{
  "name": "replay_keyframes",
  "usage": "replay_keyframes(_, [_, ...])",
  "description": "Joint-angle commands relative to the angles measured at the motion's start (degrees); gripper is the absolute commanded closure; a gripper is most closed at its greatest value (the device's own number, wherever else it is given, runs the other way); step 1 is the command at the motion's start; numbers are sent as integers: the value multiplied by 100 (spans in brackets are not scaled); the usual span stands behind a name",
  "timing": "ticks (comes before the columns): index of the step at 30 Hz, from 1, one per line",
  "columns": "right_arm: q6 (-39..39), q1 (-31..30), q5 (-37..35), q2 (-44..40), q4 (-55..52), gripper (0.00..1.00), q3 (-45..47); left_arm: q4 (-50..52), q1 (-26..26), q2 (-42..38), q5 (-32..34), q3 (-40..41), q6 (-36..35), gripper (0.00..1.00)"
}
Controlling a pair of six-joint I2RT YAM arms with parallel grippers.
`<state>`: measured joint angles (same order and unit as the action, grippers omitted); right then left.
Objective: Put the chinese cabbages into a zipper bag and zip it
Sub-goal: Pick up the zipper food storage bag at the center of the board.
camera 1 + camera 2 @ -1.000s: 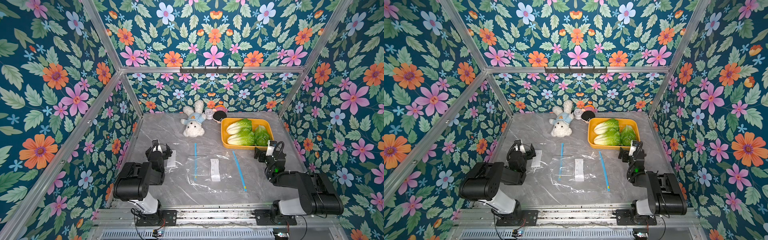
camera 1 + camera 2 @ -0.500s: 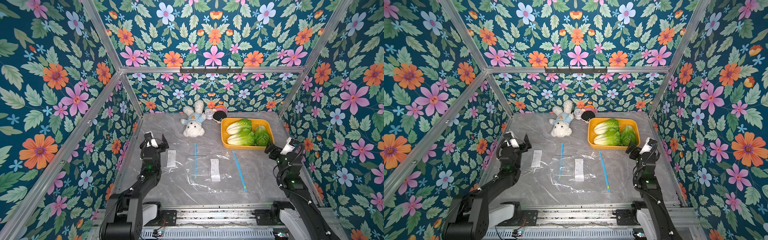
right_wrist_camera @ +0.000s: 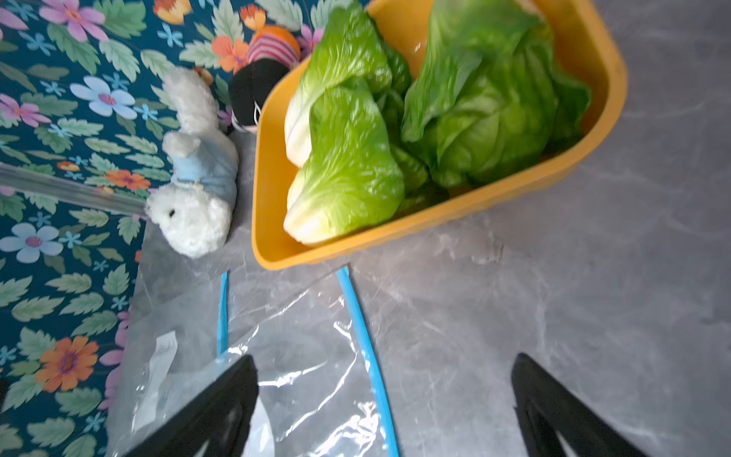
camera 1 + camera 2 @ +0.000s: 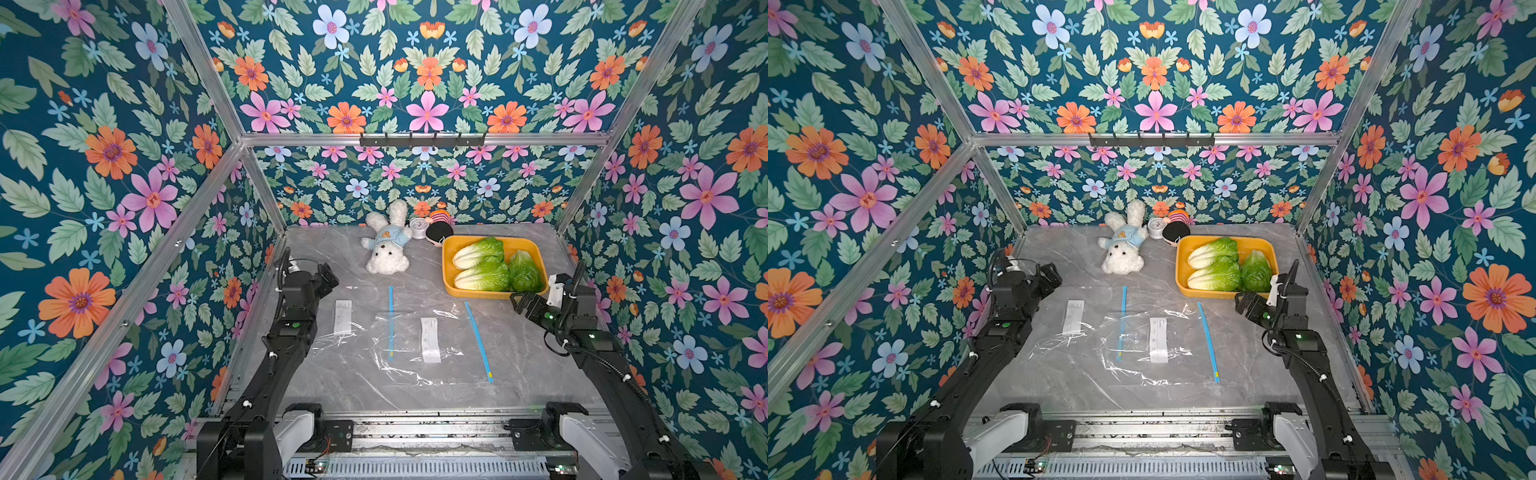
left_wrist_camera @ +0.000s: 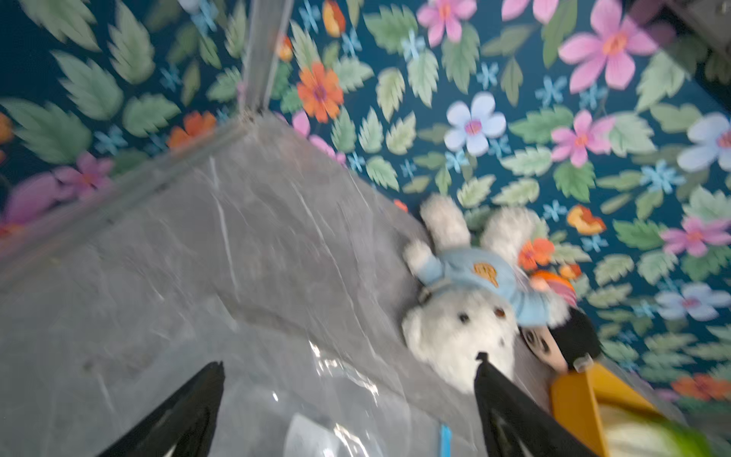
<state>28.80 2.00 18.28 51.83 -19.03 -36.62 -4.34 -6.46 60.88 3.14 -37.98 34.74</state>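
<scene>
Three chinese cabbages (image 4: 482, 275) (image 4: 1217, 275) (image 3: 348, 166), green-leaved with white bases, lie in a yellow tray (image 4: 478, 294) (image 3: 435, 221) at the back right. Two clear zipper bags with blue zip strips lie flat and overlapping mid-table: one (image 4: 451, 332) (image 3: 308, 356) nearer the tray, one (image 4: 361, 345) to its left. My right gripper (image 4: 521, 301) (image 4: 1244, 301) (image 3: 384, 359) hovers open just in front of the tray, over bare table beside a blue strip. By the left wall my left gripper (image 4: 328, 278) (image 4: 1052, 276) (image 5: 348, 362) is open and empty above the left bag's far edge.
A white plush bear in a blue shirt (image 4: 386, 253) (image 5: 459, 324) lies at the back centre. Beside it are a small clock (image 4: 419, 227) and a dark-haired doll (image 4: 438, 235), close to the tray's back left corner. Flowered walls close in three sides.
Both arms have unfolded from their tucked pose and stretched out over the table. The right gripper swung toward the right wall, then back toward the tray. Both stayed open.
</scene>
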Motion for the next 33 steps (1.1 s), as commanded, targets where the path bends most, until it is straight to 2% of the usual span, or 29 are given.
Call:
replay_keyframes(1, [304, -174, 576, 125, -686, 1, -20, 1190, -552, -84, -644, -132, 270, 0])
replay_keyframes(4, [483, -485, 852, 351, -465, 1, 165, 1542, -1389, -173, -368, -133, 301, 0])
replay_keyframes(10, [600, -909, 894, 1121, 59, 1, 115, 1361, -2612, 219, -760, -77, 869, 1])
replay_keyframes(13, [605, -1043, 920, 1567, 361, 1, -34, 1050, -2990, 568, -865, -156, 972, 1])
replay_keyframes(20, [557, -1368, 763, 2534, 877, 1, -516, 541, -3212, 1215, -940, -105, 1306, 2])
replay_keyframes(25, [566, -1494, 745, 3172, 1136, 1, -781, -200, -3063, 1683, -958, 314, 1731, 2])
replay_keyframes(33, [521, -1606, 779, 3613, 1215, 1, -932, -739, -2752, 2296, -1213, 640, 1685, 5])
